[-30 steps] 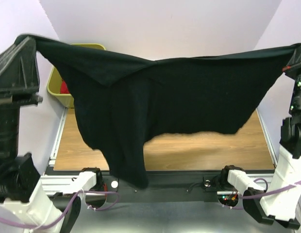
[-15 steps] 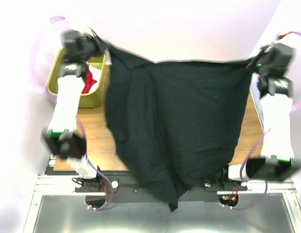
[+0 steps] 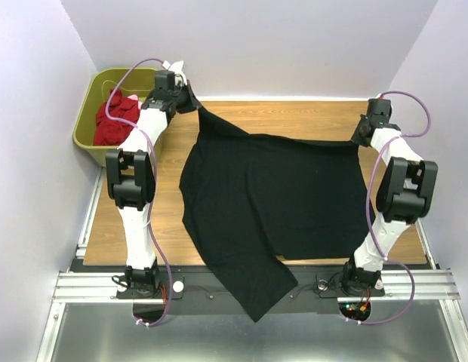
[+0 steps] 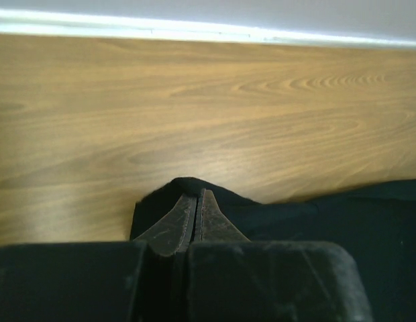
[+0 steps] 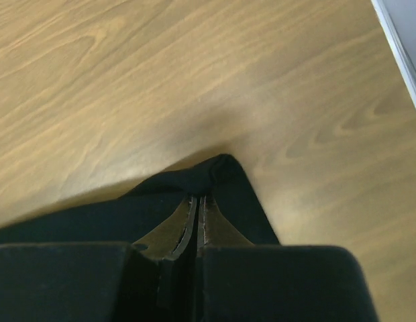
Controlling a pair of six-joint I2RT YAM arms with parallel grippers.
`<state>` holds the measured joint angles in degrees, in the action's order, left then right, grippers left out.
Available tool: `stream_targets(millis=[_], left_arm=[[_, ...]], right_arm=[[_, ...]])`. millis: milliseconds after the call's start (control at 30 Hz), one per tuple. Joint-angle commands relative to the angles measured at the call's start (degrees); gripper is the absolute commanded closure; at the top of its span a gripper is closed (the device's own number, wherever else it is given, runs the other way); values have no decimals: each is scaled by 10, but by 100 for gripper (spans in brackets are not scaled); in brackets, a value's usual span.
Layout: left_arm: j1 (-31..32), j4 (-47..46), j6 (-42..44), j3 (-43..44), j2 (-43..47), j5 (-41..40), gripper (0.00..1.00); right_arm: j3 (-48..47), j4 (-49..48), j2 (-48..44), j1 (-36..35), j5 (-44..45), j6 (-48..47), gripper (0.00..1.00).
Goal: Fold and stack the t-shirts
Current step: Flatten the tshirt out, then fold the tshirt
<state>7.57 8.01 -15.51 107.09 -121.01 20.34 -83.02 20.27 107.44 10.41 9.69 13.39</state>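
Pinching black t-shirt (image 3: 294, 196) far corners, left hand (image 4: 196, 196) and right hand (image 5: 197, 200) clamped, well apart: cloth lies spread on desk (image 3: 294, 117) for folding.

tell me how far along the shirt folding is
Early. Done: the black t-shirt is out on the table, spread wide, one end hanging over the near edge. In hand: the left end effector and right end effector are each shut on a far corner of it. Left: no fold shows yet, the red cloth lies in the olive basket, and no stack exists.
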Motion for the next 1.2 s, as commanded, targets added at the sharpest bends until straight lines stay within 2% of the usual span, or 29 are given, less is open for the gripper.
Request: stream_targets(millis=[0,133,333,400,500,600,733,900,1167], left_arm=[[-9,-56,-8,58,3,-7,100],[-9,-72,-19,68,-8,-14,100],[-9,-48,-33,144,-50,-4,100],[-8,-53,-37,129,-43,7,100],[-6,-76,-43,47,-9,21,100],[-4,-91,-49,4,9,28,100],[6,-118,-59,-54,32,37,100],[10,-125,-69,-72,40,39,100],[16,-128,-133,-89,82,38,100]], right_arm=[[-52,-71,24,0,20,-17,99],[-77,-74,57,0,17,-16,99],[-130,-74,88,0,40,-15,99],[-142,-82,93,0,63,-18,99],[-150,-115,89,0,80,-21,99],[-153,-140,85,0,77,-21,99],[-179,-151,106,0,12,-29,99],[-176,-150,121,0,-10,-27,99],[-152,-149,114,0,14,-27,99]])
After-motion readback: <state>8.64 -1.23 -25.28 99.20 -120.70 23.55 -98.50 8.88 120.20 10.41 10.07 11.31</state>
